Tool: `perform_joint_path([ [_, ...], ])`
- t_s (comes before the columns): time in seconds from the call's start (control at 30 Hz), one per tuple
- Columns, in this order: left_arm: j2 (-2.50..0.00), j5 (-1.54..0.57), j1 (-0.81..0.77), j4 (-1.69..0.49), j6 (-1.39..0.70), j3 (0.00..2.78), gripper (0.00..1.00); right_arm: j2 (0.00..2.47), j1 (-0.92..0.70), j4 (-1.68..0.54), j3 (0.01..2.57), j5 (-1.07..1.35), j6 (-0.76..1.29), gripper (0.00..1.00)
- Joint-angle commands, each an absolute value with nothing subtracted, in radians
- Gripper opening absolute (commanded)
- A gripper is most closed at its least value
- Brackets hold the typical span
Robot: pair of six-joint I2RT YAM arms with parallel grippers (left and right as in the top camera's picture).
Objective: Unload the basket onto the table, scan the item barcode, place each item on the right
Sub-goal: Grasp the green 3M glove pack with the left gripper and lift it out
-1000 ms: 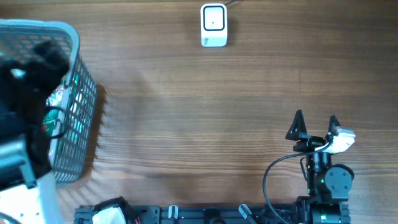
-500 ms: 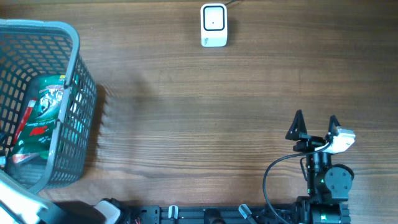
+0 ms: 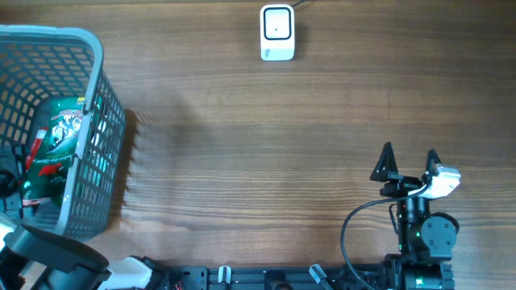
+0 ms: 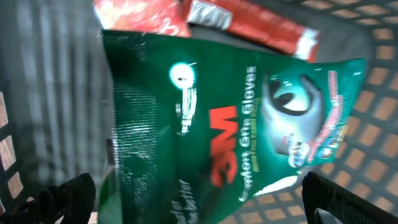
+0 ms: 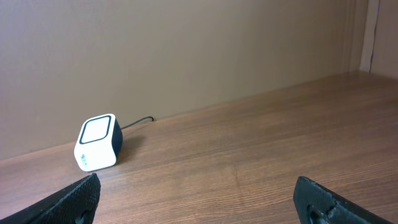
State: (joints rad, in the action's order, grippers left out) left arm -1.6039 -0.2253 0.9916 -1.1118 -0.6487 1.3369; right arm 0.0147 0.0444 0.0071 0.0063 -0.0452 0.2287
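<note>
"3M", "Gloves" on green pouch (image 4: 155,143)

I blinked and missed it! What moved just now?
The left arm swung round and lowered its gripper into the basket, uncovering the green pack. The left gripper is open above the pack and holds nothing. The right gripper, scanner and basket stayed put.

In the basket (image 3: 48,32) at left lies the glove packet (image 3: 60,137) (a second packet (image 4: 249,28) touching it), the scanner (image 3: 276,32) far centre
</note>
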Motion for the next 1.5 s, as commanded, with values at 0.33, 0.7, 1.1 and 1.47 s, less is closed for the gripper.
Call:
perform_joint_path([
  [0.33, -1.67, -0.163, 1.0, -1.028, -0.633, 1.26, 1.0, 0.007, 0.04, 0.01, 0.005, -0.036, 0.212, 1.0],
  [0.7, -1.786, -0.297, 0.909, -0.893, -0.553, 1.261, 0.58, 0.007, 0.04, 0.01, 0.005, -0.036, 0.212, 1.0],
  [1.1, -1.691, -0.464, 0.868, -0.862, -0.474, 1.398, 0.04, 0.007, 0.04, 0.01, 0.005, -0.036, 0.212, 1.0],
  [1.47, -1.216, -0.596, 0.867, -0.879, -0.536, 1.545, 0.04, 0.007, 0.04, 0.01, 0.005, -0.036, 0.212, 1.0],
])
